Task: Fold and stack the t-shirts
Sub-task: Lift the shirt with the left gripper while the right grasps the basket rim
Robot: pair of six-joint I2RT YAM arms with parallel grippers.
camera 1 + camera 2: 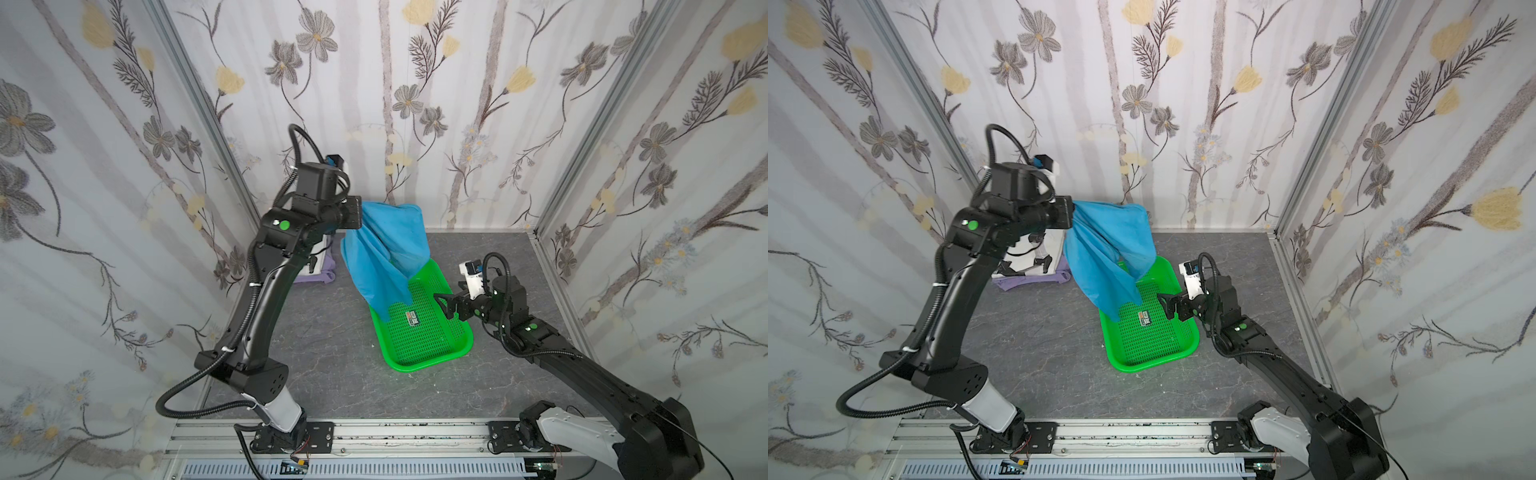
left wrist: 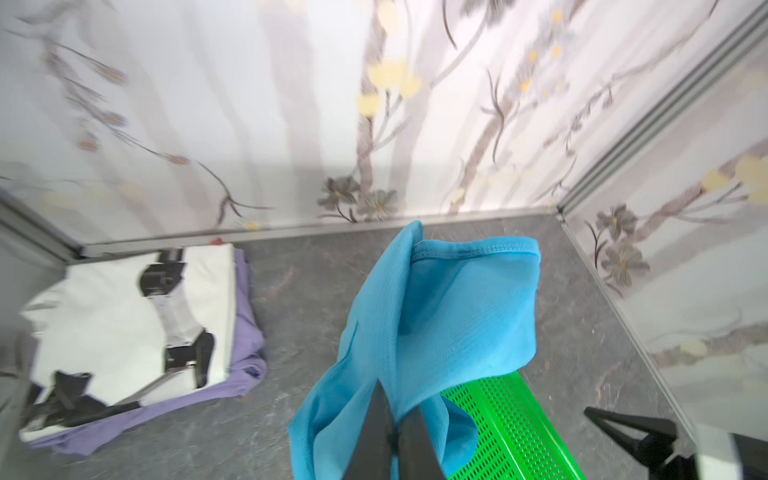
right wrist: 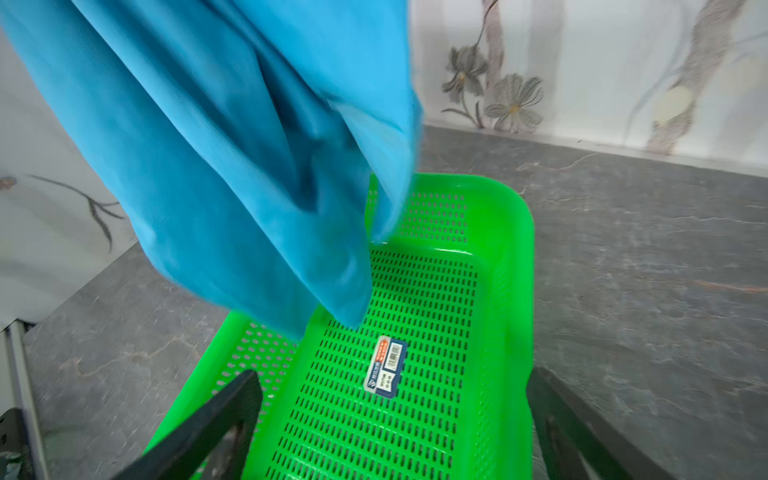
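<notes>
My left gripper (image 1: 359, 216) (image 2: 395, 401) is shut on the teal-blue t-shirt (image 1: 386, 253) (image 1: 1108, 249) (image 2: 449, 307) and holds it high, bunched. The shirt's lower end (image 3: 232, 145) dangles over the far part of the green basket (image 1: 428, 345). My right gripper (image 1: 442, 303) (image 1: 1165, 305) (image 3: 392, 374) hovers open over the basket's right side, holding nothing and just short of the hanging cloth. At the back left corner the white t-shirt with black-grey prints (image 2: 116, 316) (image 1: 1030, 257) lies folded on the lavender t-shirt (image 2: 245, 332) (image 1: 316, 277), half hidden behind my left arm in both top views.
The green perforated basket (image 1: 1150, 345) (image 3: 511, 291) (image 2: 511, 424) sits right of centre on the grey table (image 1: 324, 332), with only a small sticker (image 3: 386, 368) on its floor. Flowered walls (image 1: 415, 124) close the back and both sides. A metal rail (image 1: 395, 436) runs along the front.
</notes>
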